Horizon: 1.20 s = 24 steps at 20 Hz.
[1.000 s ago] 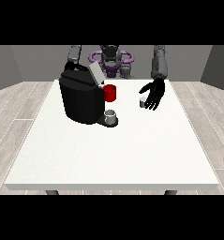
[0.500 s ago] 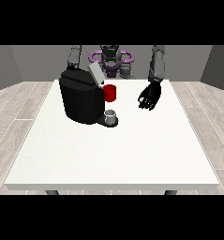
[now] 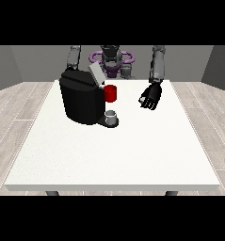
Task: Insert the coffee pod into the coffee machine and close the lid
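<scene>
Coffee pod [image 3: 143, 100], a small pale piece, sits pinched in the curled fingers of the hand at the view's right [image 3: 150, 97], held at the white table's surface. Well off to that hand's side stands the black coffee machine [image 3: 82, 96], lid [image 3: 96, 74] raised, grey cup [image 3: 112, 116] beneath its red part [image 3: 110, 93]. Wood floor [image 3: 15, 122] surrounds.
</scene>
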{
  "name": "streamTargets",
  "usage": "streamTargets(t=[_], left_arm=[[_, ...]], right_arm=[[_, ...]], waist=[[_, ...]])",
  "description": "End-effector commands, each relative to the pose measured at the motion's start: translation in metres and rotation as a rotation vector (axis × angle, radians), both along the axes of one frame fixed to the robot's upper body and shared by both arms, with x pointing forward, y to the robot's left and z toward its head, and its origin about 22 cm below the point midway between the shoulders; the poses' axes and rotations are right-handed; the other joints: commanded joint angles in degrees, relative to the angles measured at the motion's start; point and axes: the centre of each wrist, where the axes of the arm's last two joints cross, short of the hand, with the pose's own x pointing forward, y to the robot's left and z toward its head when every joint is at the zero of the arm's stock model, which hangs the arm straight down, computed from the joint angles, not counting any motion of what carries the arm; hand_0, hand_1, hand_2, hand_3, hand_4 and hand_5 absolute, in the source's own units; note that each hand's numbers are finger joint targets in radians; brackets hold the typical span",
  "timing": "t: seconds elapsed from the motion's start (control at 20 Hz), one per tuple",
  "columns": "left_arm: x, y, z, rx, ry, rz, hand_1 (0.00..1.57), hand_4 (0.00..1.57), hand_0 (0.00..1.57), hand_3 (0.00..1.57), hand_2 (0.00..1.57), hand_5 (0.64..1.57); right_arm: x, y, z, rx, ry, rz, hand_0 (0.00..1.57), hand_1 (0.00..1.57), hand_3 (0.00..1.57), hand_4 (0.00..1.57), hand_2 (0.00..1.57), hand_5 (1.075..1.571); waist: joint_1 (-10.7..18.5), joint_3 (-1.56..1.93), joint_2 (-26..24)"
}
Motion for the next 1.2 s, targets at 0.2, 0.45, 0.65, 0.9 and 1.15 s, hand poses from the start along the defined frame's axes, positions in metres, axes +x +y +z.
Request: streamTargets(t=[0.2, 0.45, 0.65, 0.9, 1.15], left_arm=[[0.016, 0.007, 0.016, -0.007, -0.035, -0.042, 1.15, 0.47, 1.15, 1.16, 1.26, 1.571], [0.023, -0.026, 0.023, -0.185, -0.005, -0.131, 1.43, 0.49, 1.43, 1.35, 1.42, 1.571], [0.033, -0.041, 0.036, -0.192, 0.023, -0.108, 1.42, 0.52, 1.42, 1.33, 1.41, 1.571], [0.043, -0.069, 0.066, -0.174, 0.04, -0.208, 1.4, 0.54, 1.4, 1.33, 1.39, 1.571], [0.052, -0.094, 0.095, -0.179, 0.061, -0.219, 1.34, 0.56, 1.34, 1.35, 1.37, 1.571]], right_arm=[[-0.001, -0.002, -0.013, -0.003, 0.043, -0.005, 0.0, 0.0, 0.0, 0.0, 0.0, 1.571], [-0.002, -0.021, -0.029, -0.077, 0.101, -0.108, 0.0, 0.0, 0.0, 0.0, 0.0, 1.571], [-0.006, -0.001, -0.04, -0.087, 0.126, -0.099, 0.0, 0.0, 0.0, 0.0, 0.0, 1.571], [-0.002, -0.011, -0.057, -0.076, 0.16, -0.137, 0.0, 0.0, 0.0, 0.0, 0.0, 1.571], [-0.01, -0.015, -0.069, -0.097, 0.188, -0.112, 0.0, 0.0, 0.0, 0.0, 0.0, 1.571]], waist=[[0.06, -0.1, -0.52], [2.64, -0.08, -4.8], [2.34, -0.07, -6.48], [4.67, -0.05, -8.1], [3.56, -0.06, -11.19]])
